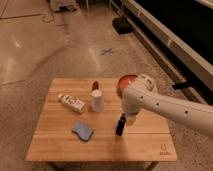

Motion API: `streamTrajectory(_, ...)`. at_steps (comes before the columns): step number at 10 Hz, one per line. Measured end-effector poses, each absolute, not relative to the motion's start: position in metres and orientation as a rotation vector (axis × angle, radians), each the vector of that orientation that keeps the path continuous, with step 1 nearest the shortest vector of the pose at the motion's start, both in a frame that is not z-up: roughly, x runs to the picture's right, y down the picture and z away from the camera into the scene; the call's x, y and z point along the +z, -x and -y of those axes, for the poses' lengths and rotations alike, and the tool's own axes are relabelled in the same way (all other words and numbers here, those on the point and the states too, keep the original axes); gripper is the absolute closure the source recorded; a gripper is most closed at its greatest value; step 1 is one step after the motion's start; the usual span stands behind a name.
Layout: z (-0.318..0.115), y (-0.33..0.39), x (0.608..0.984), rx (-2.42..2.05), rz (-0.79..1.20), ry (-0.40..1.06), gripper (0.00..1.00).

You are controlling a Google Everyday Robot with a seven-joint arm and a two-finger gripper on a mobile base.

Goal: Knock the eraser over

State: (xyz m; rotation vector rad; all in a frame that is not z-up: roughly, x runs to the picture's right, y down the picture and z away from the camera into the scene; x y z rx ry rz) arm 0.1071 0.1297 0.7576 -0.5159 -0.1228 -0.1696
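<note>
The eraser (pixel 120 126) is a slim black block standing upright on the wooden table (pixel 60 145), right of the middle and near the front. My gripper (pixel 129 119) is at the end of the white arm that reaches in from the right. It hovers near the eraser's upper right side. The arm hides most of the gripper.
A white cup (pixel 97 101) stands left of the eraser, with a small red-brown object (pixel 95 84) behind it. A white bottle (pixel 72 103) lies at the left. A blue sponge-like pad (pixel 82 131) lies front left. An orange bowl (pixel 125 81) sits behind the arm.
</note>
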Motion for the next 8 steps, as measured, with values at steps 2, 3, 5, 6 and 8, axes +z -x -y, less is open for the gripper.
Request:
streamTrajectory(2, -0.1286, -0.1110, 0.7587, -0.168, 0.123, 0.513, 0.35)
streamTrajectory(3, -0.1287, -0.1119, 0.7590, -0.169, 0.125, 0.514, 0.35)
streamTrajectory(5, -0.1268, -0.1128, 0.7597, -0.167, 0.131, 0.513, 0.35)
streamTrajectory(6, -0.1260, -0.1128, 0.7600, -0.166, 0.135, 0.512, 0.35)
streamTrajectory(8, -0.1253, -0.1120, 0.7611, -0.172, 0.140, 0.511, 0.35)
